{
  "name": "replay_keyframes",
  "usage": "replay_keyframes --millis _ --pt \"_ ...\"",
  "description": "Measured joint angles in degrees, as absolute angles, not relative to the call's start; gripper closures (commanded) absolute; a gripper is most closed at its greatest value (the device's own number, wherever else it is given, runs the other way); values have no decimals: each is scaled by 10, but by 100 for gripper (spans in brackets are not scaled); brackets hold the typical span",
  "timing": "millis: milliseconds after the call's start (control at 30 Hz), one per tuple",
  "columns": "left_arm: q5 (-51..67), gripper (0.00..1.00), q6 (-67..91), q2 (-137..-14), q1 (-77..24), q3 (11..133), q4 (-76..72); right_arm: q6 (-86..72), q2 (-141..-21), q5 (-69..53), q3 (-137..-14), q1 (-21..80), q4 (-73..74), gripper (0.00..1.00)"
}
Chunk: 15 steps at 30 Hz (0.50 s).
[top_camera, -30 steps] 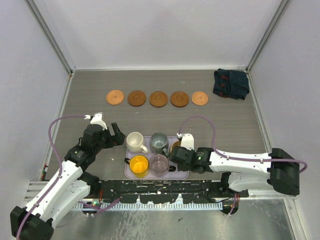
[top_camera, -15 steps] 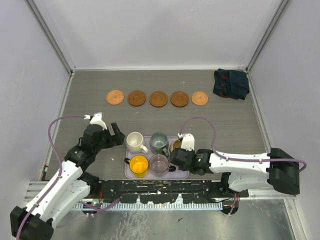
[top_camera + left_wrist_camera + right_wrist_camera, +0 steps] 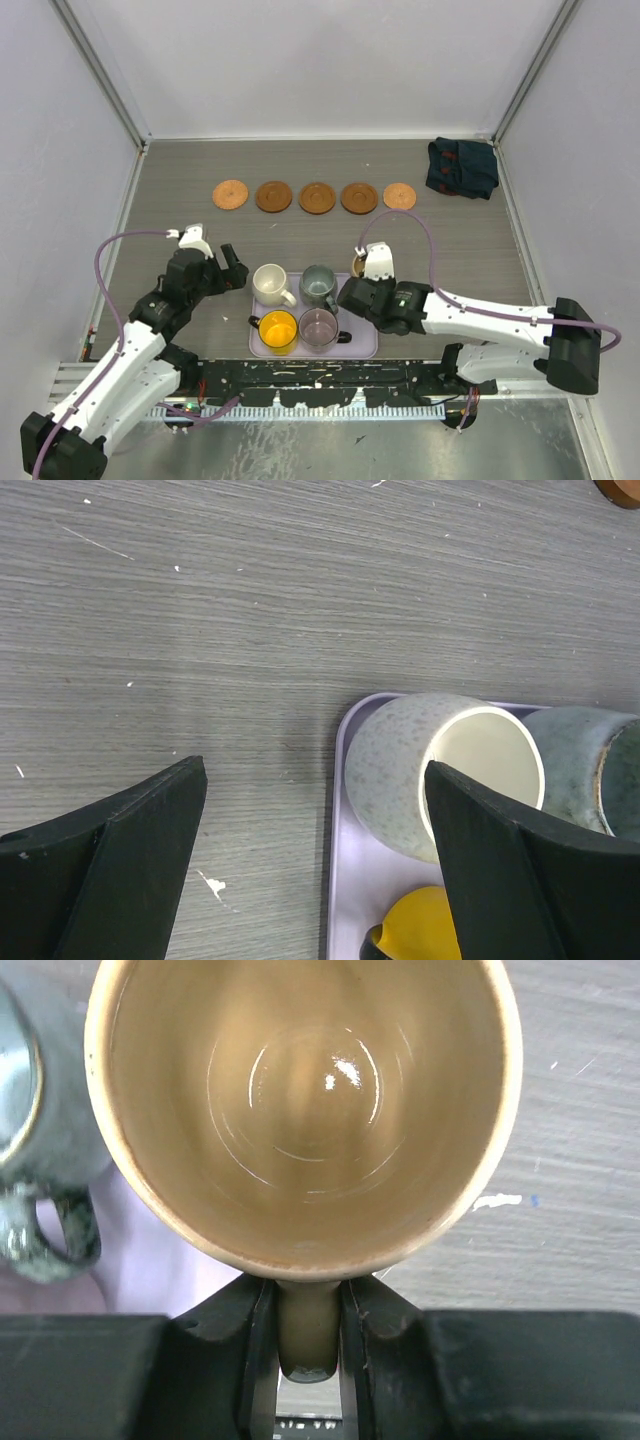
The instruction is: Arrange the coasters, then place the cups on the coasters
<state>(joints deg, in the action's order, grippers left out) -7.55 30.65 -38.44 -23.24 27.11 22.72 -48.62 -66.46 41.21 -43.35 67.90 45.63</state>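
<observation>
Several brown coasters (image 3: pixel 317 197) lie in a row across the back of the table. The lavender tray (image 3: pixel 365 345) holds the cream cup (image 3: pixel 270 283), the grey-green cup (image 3: pixel 318 284), the yellow cup (image 3: pixel 278 330) and the purplish glass cup (image 3: pixel 319 326). My right gripper (image 3: pixel 308 1335) is shut on the handle of the tan cup (image 3: pixel 300 1110). That cup hangs upright over the tray's back right edge and is mostly hidden under the wrist (image 3: pixel 359 266) from above. My left gripper (image 3: pixel 312 780) stands open over bare table by the tray's left edge, its right finger beside the cream cup (image 3: pixel 440 775).
A dark blue folded cloth (image 3: pixel 462 167) lies at the back right corner. Grey walls close in the table on three sides. Bare table lies between the tray and the coaster row.
My right gripper closed on the tan cup's handle, then carried the cup up and back from its tray spot. The left arm has not moved.
</observation>
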Motion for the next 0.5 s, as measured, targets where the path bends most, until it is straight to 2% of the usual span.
replay_keyframes --millis 133,300,500 --pt "-77 8 306 -393 -232 268 219 -405 -646 408 -441 603 419 99" --pt "-80 8 304 -409 -232 268 205 -278 -612 347 -441 428 338 99" --pt "-92 8 300 -429 -232 268 184 -161 -683 271 -479 273 263 99"
